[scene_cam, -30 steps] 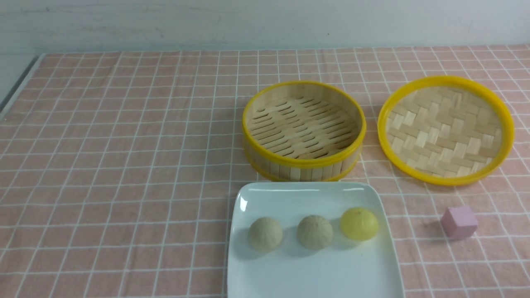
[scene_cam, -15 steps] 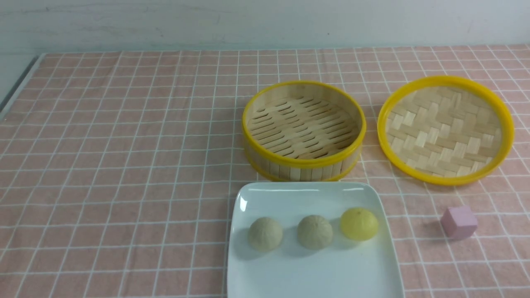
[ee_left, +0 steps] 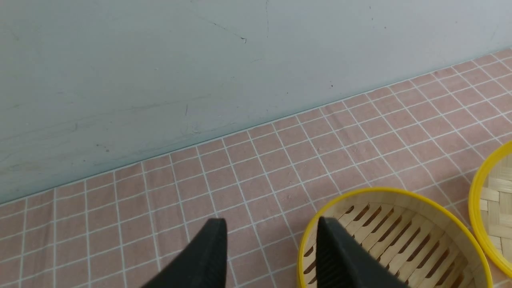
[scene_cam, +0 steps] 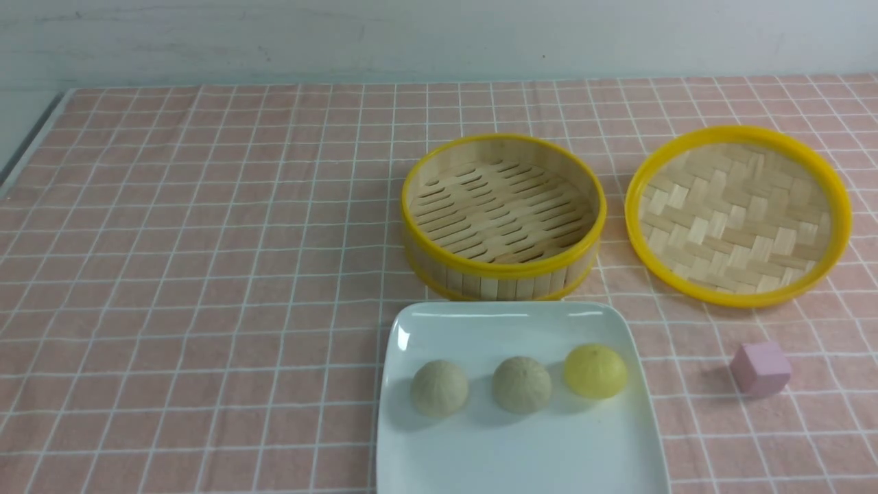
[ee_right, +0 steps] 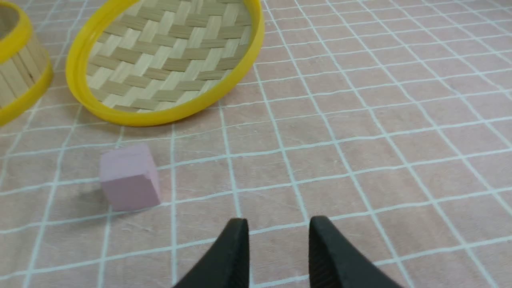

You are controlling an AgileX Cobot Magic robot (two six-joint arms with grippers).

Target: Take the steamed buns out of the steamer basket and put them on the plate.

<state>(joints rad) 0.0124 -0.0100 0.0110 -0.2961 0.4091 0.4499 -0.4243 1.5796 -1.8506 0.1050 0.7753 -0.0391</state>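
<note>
Two pale beige steamed buns (scene_cam: 440,387) (scene_cam: 521,384) lie side by side on the white plate (scene_cam: 521,453) at the front, with a bright yellow bun (scene_cam: 595,371) to their right. Behind the plate stands the steamer basket (scene_cam: 503,214), nothing inside it. Neither arm shows in the front view. In the left wrist view my left gripper (ee_left: 271,225) is open and holds nothing, one finger over the steamer basket (ee_left: 394,240) rim. My right gripper (ee_right: 279,224) is open above bare cloth in the right wrist view.
The flat woven lid (scene_cam: 738,214) lies right of the basket. A small pink cube (scene_cam: 760,368) sits on the checked cloth right of the plate, also near my right gripper as the pink cube (ee_right: 129,178). A pale wall runs along the table's far edge.
</note>
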